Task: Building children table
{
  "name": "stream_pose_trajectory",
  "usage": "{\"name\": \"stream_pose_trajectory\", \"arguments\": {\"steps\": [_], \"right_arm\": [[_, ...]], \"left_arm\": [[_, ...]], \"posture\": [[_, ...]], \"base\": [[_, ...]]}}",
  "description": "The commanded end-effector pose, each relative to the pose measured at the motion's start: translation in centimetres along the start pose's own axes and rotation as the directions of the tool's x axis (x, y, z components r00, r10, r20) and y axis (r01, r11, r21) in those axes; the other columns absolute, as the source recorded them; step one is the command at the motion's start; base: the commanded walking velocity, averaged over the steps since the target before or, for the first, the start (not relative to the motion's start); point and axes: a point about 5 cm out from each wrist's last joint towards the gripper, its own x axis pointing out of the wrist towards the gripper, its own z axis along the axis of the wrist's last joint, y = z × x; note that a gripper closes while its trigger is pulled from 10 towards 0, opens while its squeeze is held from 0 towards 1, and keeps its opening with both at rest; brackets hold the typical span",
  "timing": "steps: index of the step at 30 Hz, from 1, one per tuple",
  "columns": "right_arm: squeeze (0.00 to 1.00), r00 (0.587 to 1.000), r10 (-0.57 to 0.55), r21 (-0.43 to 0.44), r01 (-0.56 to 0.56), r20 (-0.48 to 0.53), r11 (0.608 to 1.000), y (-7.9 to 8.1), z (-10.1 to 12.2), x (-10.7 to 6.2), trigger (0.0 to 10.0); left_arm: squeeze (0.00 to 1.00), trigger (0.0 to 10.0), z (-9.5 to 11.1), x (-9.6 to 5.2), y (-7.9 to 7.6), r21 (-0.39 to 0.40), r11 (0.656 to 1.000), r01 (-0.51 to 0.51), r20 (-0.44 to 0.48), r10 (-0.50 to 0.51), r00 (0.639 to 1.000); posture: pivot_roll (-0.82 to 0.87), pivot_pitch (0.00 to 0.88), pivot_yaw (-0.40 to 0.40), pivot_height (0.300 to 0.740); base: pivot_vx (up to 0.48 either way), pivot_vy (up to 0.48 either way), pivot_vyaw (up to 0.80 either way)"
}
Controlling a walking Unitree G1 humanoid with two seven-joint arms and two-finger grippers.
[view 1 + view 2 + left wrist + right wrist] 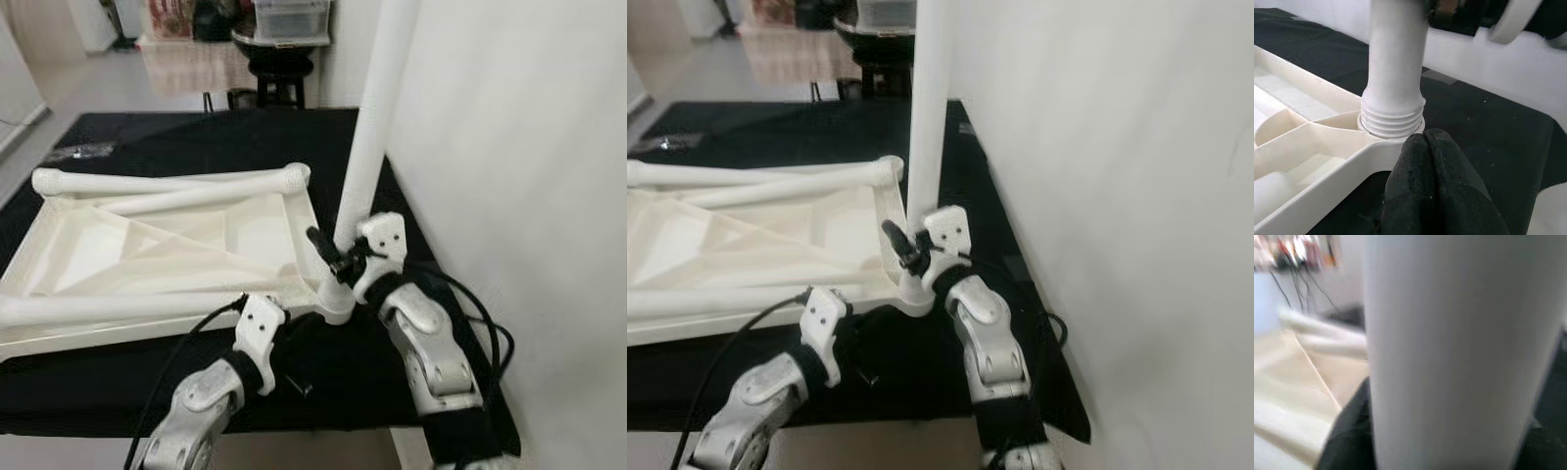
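The upturned tabletop [147,255] lies on the cloth-covered table, toward the left. At its near right corner a leg [367,127] stands upright in the corner socket [1391,125], close beside the wall [519,176] on the right. Two more legs [186,191] lie across the far part of the tabletop, and another leg [108,308] lies along its near edge. The right gripper [338,257] is at the upright leg just above the socket, jaws closed around it. The left gripper [1432,191], jaws together, sits on the near side of that corner, touching it. A stool [279,69] stands beyond the covered table's far edge.
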Motion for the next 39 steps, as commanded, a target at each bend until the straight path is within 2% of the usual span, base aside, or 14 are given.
{"name": "stream_pose_trajectory", "arguments": {"steps": [1, 5, 7, 8, 14, 15, 20, 22, 23, 24, 30, 37, 38, 39], "right_arm": [[1.00, 0.989, -0.036, 0.049, 0.043, -0.143, 0.998, -0.8, -3.4, -1.1, 10.0], [1.00, 0.993, 0.021, 0.061, -0.014, -0.114, 0.998, -1.0, -2.7, -0.8, 10.0], [1.00, 0.992, 0.109, 0.079, -0.104, -0.060, 0.991, -1.4, -1.4, -0.2, 10.0], [0.00, 0.979, 0.204, 0.075, -0.203, -0.014, 0.976, -2.1, 0.0, 0.2, 10.0], [0.00, 0.908, 0.420, -0.020, -0.420, 0.000, 0.907, -3.9, 2.9, 0.8, 10.0], [0.00, 0.908, 0.420, -0.020, -0.420, 0.000, 0.907, -3.9, 2.9, 0.8, 10.0], [0.00, 0.789, 0.611, 0.000, -0.612, -0.063, 0.791, -4.9, 3.3, 1.3, 10.0], [0.00, 0.783, 0.619, 0.009, -0.620, -0.067, 0.785, -5.2, 3.4, 1.5, 9.3], [0.00, 0.786, 0.615, 0.020, -0.615, -0.065, 0.788, -5.4, 3.5, 1.7, 3.4], [0.00, 0.790, 0.610, 0.033, -0.610, -0.062, 0.792, -5.8, 3.6, 1.9, 0.0], [0.00, 0.799, 0.600, 0.069, -0.596, -0.047, 0.800, -6.7, 4.0, 2.3, 0.0], [0.00, 0.824, 0.566, 0.100, -0.561, -0.030, 0.822, -7.0, 2.1, 1.0, 0.0], [0.00, 0.832, 0.554, 0.104, -0.549, -0.026, 0.829, -6.9, 1.6, 0.6, 0.0], [0.00, 0.877, 0.468, 0.098, -0.459, -0.108, 0.883, -6.4, -0.5, -0.3, 0.0]], "left_arm": [[0.00, 10.0, -0.2, -0.2, 0.0, -0.003, 1.000, -0.008, -0.011, 0.008, 1.000], [0.00, 10.0, -0.2, -0.1, 0.0, -0.006, 1.000, -0.003, -0.013, 0.003, 1.000], [0.00, 10.0, -0.2, -0.1, 0.0, -0.009, 1.000, 0.003, -0.016, -0.003, 1.000], [0.00, 10.0, -0.3, 0.0, 0.0, -0.010, 1.000, 0.007, -0.018, -0.007, 1.000], [0.00, 10.0, -0.4, 0.2, 0.0, -0.010, 1.000, 0.007, -0.020, -0.008, 1.000], [0.00, 10.0, -0.4, 0.2, 0.0, -0.010, 1.000, 0.007, -0.020, -0.008, 1.000], [0.00, 10.0, -0.6, 0.3, -0.1, -0.008, 1.000, 0.004, -0.021, -0.004, 1.000], [0.00, 10.0, -0.6, 0.3, -0.1, -0.008, 1.000, 0.003, -0.021, -0.003, 1.000], [0.00, 10.0, -0.6, 0.3, -0.1, -0.008, 1.000, 0.003, -0.021, -0.003, 1.000], [0.00, 10.0, -0.6, 0.3, -0.2, -0.007, 1.000, 0.003, -0.020, -0.003, 1.000], [0.00, 10.0, -0.5, 0.3, -0.3, -0.008, 1.000, 0.002, -0.017, -0.003, 1.000], [0.00, 10.0, -0.4, 0.3, -0.4, -0.011, 1.000, 0.003, -0.012, -0.003, 1.000], [0.00, 10.0, -0.4, 0.3, -0.4, -0.012, 1.000, 0.003, -0.011, -0.003, 1.000], [0.00, 10.0, -0.3, 0.1, -0.3, -0.013, 1.000, 0.003, -0.010, -0.003, 1.000]], "posture": [[-0.01, 0.100, -0.004, 0.740], [-0.01, 0.096, -0.002, 0.740], [-0.01, 0.092, 0.000, 0.740], [-0.01, 0.086, 0.001, 0.740], [0.00, 0.072, -0.007, 0.740], [0.00, 0.072, -0.007, 0.740], [0.02, 0.061, -0.016, 0.740], [0.02, 0.061, -0.018, 0.740], [0.02, 0.061, -0.018, 0.740], [0.03, 0.062, -0.020, 0.740], [0.03, 0.066, -0.023, 0.740], [0.02, 0.075, -0.020, 0.740], [0.01, 0.080, -0.020, 0.740], [0.00, 0.085, -0.024, 0.740]], "base": [[0.000, 0.000, 0.00], [0.000, 0.000, 0.00], [0.000, 0.000, 0.00], [0.000, 0.000, 0.00], [0.000, 0.000, 0.00], [0.000, 0.000, 0.00], [0.000, 0.000, 0.00], [0.000, 0.000, 0.00], [0.000, 0.000, 0.00], [0.000, 0.000, 0.00], [0.000, 0.000, 0.00], [0.000, 0.000, 0.00], [0.000, 0.000, 0.00], [0.000, 0.000, 0.00]]}}
